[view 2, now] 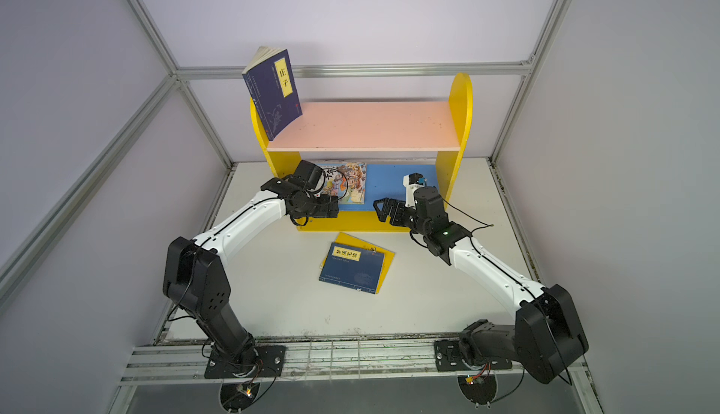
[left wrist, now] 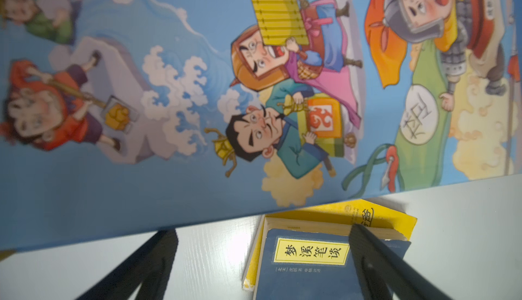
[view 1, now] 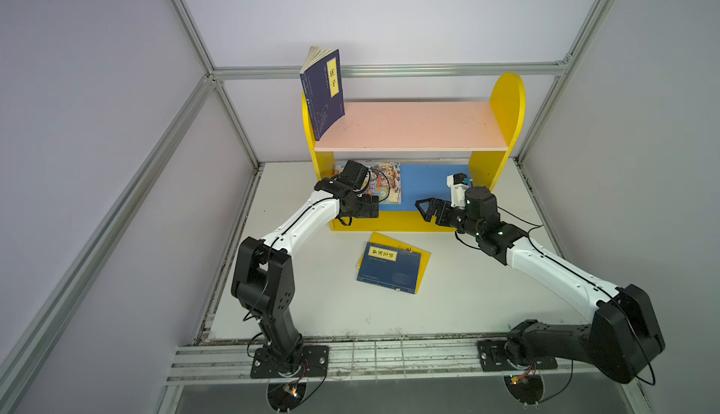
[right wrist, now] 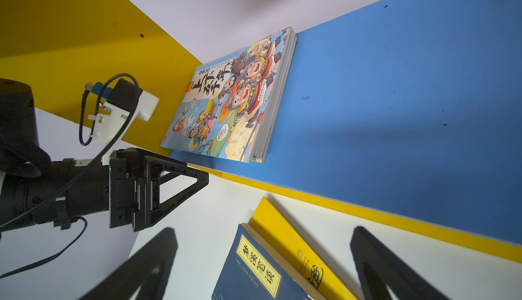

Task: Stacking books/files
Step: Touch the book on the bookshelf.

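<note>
Several thin cartoon-cover books [view 1: 389,182] [right wrist: 231,98] lie stacked flat on the left of the blue lower shelf board [view 1: 428,188], a light blue cover [left wrist: 183,86] on top. One navy book with a yellow title strip [view 1: 322,94] [view 2: 272,94] stands on the pink top board, leaning on the left side panel. Another navy book [view 1: 389,270] [left wrist: 310,273] [right wrist: 254,267] rests on a yellow book [view 1: 424,262] [right wrist: 293,247] on the table. My left gripper [view 1: 375,207] [left wrist: 262,239] is open and empty at the shelf's front edge by the stack. My right gripper [view 1: 422,209] [right wrist: 262,236] is open and empty, in front of the shelf.
The small bookshelf has yellow side panels [view 1: 506,100], a pink top board [view 1: 409,125] and a yellow front lip [view 1: 397,221]. It stands at the back of the white table [view 1: 487,287]. Aluminium frame posts [view 1: 233,120] and grey walls enclose the cell.
</note>
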Robot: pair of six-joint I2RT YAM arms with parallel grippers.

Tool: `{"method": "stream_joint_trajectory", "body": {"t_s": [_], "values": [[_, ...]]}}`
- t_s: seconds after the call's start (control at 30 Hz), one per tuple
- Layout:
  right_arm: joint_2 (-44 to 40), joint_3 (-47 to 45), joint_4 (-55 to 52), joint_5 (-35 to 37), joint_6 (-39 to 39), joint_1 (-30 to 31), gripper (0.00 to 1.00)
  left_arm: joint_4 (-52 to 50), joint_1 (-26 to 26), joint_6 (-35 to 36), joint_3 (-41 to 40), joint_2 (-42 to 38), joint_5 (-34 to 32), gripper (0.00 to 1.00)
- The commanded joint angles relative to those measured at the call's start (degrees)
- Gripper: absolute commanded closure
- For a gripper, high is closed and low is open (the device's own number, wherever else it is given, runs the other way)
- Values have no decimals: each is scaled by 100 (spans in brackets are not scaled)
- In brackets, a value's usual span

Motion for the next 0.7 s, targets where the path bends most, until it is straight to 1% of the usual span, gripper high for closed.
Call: {"method": "stream_joint_trajectory", "body": {"t_s": [0.0, 0.5, 0.6, 0.67], "values": [[19, 22, 202, 14, 16, 6, 0, 276, -4, 43, 97, 50, -157, 1], [55, 24, 229, 6, 19, -1, 0, 409, -56, 13, 102, -22, -323, 1], [100, 26, 238, -47, 4, 6, 0, 409, -58, -3, 73, -58, -378, 1], [192, 62, 247, -219, -32, 9, 0, 409, -60, -7, 48, -89, -389, 1]]}}
